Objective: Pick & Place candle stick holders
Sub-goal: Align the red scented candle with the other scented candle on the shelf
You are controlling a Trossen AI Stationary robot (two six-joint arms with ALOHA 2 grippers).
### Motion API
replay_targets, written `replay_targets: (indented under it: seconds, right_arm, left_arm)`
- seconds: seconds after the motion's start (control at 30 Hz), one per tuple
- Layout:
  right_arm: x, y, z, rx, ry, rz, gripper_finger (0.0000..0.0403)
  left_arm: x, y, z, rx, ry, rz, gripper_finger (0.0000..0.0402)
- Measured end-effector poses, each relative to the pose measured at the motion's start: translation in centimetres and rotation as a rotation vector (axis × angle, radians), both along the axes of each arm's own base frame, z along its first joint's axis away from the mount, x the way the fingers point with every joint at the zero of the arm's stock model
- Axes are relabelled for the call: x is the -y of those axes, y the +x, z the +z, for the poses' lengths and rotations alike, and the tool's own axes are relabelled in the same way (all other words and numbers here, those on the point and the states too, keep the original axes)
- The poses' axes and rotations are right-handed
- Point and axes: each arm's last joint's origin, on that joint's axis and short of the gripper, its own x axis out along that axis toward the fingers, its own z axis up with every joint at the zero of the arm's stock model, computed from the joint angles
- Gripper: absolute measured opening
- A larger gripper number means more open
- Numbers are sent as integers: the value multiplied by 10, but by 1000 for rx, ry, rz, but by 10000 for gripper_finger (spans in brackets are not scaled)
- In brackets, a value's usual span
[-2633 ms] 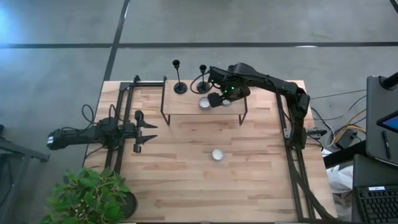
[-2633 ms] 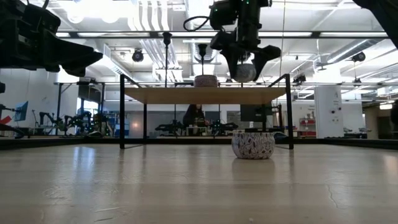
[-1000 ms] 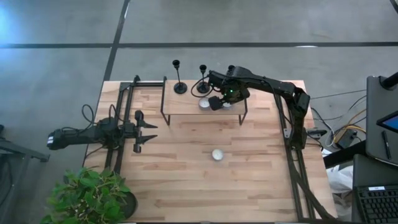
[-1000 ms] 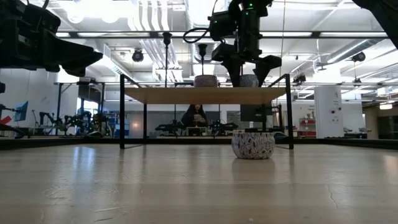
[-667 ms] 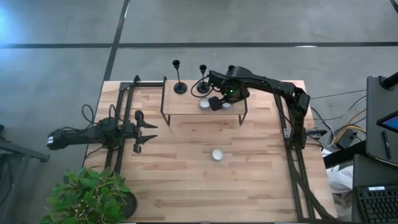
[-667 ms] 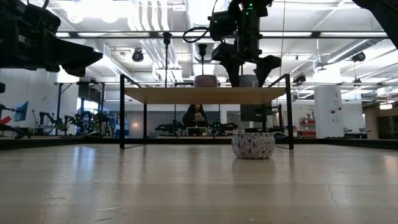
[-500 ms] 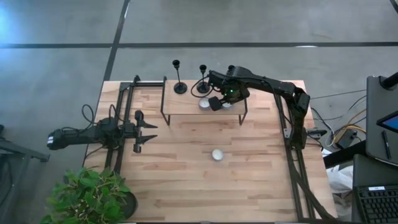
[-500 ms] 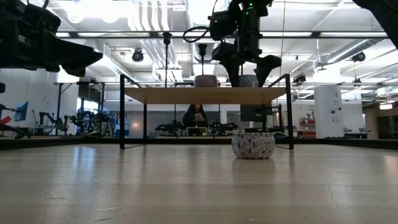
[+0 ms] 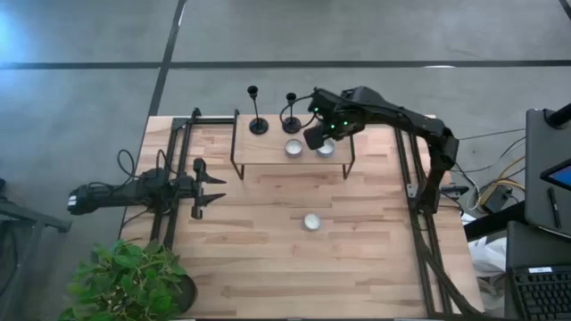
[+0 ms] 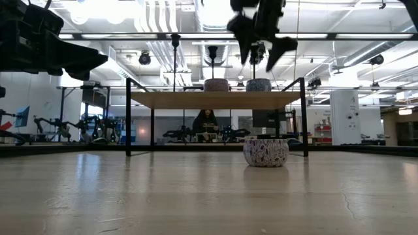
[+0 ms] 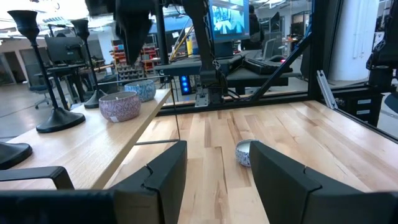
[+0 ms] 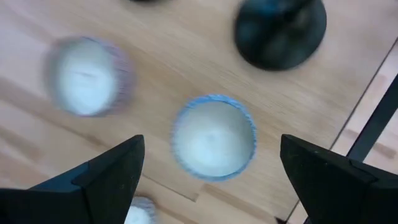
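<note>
Two black candle stick holders (image 9: 256, 125) (image 9: 291, 119) stand upright on their round bases on the raised wooden shelf (image 9: 268, 153) at the table's far side. They also show in the left wrist view (image 11: 37, 68) (image 11: 92, 62). The base of a third (image 12: 280, 25) shows in the right wrist view; in the high view my right arm hides it. My right gripper (image 9: 313, 136) (image 10: 261, 49) hangs open and empty above the shelf, over a blue cup (image 12: 214, 144). My left gripper (image 9: 212, 191) waits open and empty at the table's left.
A pinkish cup (image 9: 293, 148) and the blue cup (image 9: 325, 147) sit on the shelf. A patterned cup (image 9: 310, 221) (image 10: 266, 151) sits on the table in front of the shelf. Black frame rails (image 9: 178, 178) (image 9: 419, 205) run along both sides. A potted plant (image 9: 129, 281) stands at the near left corner.
My right gripper has risen straight up from the blue cup, which it stood astride on the shelf. It has also shifted a little toward the far edge. The blue cup has been set down on the shelf.
</note>
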Motion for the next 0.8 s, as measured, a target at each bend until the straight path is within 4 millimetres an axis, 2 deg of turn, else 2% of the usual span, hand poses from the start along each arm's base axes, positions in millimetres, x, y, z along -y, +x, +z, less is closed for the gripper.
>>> replay_targets:
  seconds: [0.2, 0.3, 0.43, 0.63, 0.8]
  right_arm:
    - [-24, -10, 44, 145, -64, 73, 366]
    - [-50, -19, 65, 204, -94, 174, 366]
    - [-95, -37, 83, 235, -110, 306, 366]
    - [-162, -75, 92, 207, -198, 408, 366]
    - [-204, -101, 86, 212, -238, 449, 366]
  left_arm:
    - [0, 0, 0, 0, 0, 0, 181]
    - [0, 0, 0, 0, 0, 0, 181]
    - [0, 0, 0, 0, 0, 0, 181]
    - [0, 0, 0, 0, 0, 0, 181]
    - [0, 0, 0, 0, 0, 0, 181]
